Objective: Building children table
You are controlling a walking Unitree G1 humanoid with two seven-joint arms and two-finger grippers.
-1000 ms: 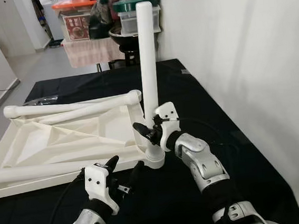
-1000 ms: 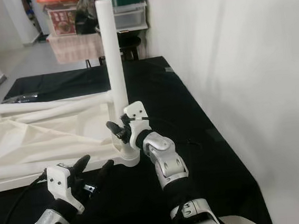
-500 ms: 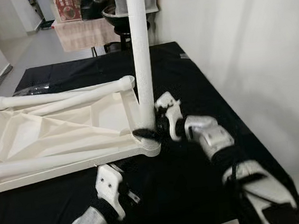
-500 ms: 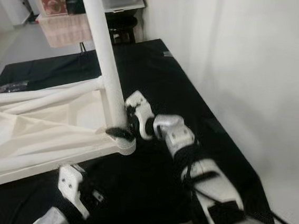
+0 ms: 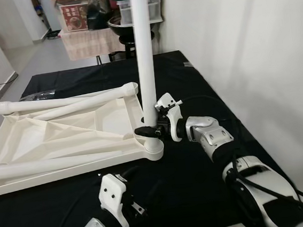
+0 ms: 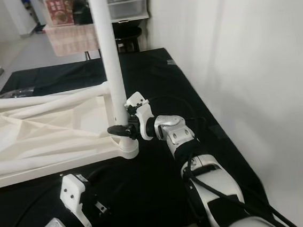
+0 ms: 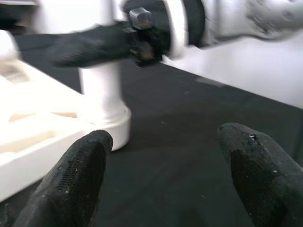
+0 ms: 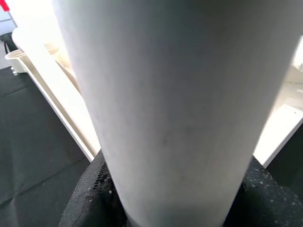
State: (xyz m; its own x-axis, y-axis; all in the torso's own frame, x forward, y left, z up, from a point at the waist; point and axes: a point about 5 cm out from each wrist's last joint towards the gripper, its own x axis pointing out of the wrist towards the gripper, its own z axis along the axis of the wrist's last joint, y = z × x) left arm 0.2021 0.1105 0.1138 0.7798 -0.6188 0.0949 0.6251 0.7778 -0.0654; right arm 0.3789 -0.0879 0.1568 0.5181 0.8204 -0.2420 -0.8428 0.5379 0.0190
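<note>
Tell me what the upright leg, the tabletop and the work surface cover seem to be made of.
Upright leg: probably moulded plastic, matte white, smooth and seamless. Tabletop: likely the same plastic, with ribs showing underneath. Cover: apparently black cloth, dull, without glare.

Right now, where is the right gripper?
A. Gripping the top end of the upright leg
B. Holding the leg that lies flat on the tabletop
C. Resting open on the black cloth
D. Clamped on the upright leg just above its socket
D: the right gripper has its black fingers closed around the base of the upright leg, just above the corner socket of the tabletop.
</note>
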